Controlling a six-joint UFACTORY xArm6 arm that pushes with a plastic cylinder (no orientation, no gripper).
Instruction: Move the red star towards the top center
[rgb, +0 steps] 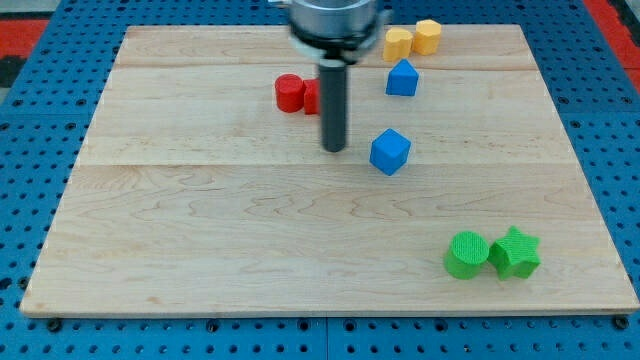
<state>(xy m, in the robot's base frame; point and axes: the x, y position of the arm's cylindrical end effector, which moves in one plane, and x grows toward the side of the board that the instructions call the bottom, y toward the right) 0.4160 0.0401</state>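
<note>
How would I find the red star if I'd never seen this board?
Look near the wooden board's top centre, where the dark rod comes down. Two red blocks touch there; the red star is the right-hand one, half hidden behind the rod, while the red cylinder sits fully visible.

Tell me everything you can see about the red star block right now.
Only a sliver of the red star shows: a matte, plastic-looking red piece near the board's top centre, mostly hidden behind the dark rod, so its star outline cannot be made out. It lies flat on the wooden board, its left side against or very close to the red cylinder. My tip rests on the board below it, left of the blue cube.
</note>
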